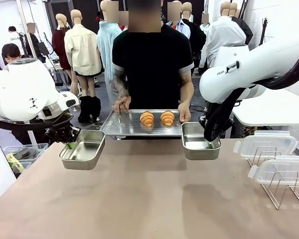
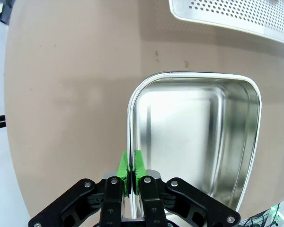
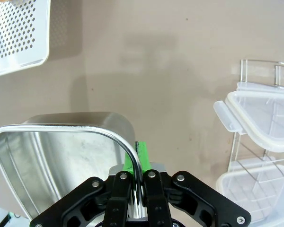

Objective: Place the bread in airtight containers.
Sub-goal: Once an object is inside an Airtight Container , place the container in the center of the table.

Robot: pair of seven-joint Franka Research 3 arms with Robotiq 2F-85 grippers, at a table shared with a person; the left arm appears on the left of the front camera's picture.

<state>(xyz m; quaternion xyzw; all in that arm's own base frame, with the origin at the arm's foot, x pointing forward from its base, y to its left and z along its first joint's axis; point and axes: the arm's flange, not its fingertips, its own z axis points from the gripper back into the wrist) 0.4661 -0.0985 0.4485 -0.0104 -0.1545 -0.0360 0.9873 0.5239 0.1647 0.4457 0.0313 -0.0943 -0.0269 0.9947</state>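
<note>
Two golden croissants, the bread (image 1: 147, 118) (image 1: 167, 118), lie side by side on a perforated metal tray (image 1: 124, 128) that a person holds at the table's far edge. My left gripper (image 1: 70, 145) (image 2: 131, 165) is shut on the rim of an empty steel container (image 1: 84, 150) (image 2: 194, 132) at the left. At the right, my right gripper (image 1: 209, 144) (image 3: 139, 158) is shut on the rim of the other empty container (image 1: 198, 142) (image 3: 61, 156). Both tubs hang lidless in the air just in front of the tray.
Two clear lids (image 1: 266, 143) (image 1: 284, 169) (image 3: 262, 116) rest on a wire rack (image 1: 281, 189) at the table's right. One of the person's hands (image 1: 122, 104) (image 1: 184, 114) grips the tray's right end; the other holds tongs over the tray. The tray's corner (image 2: 236, 14) (image 3: 19, 33) shows in both wrist views. Bare brown tabletop (image 1: 149, 199) spreads toward me.
</note>
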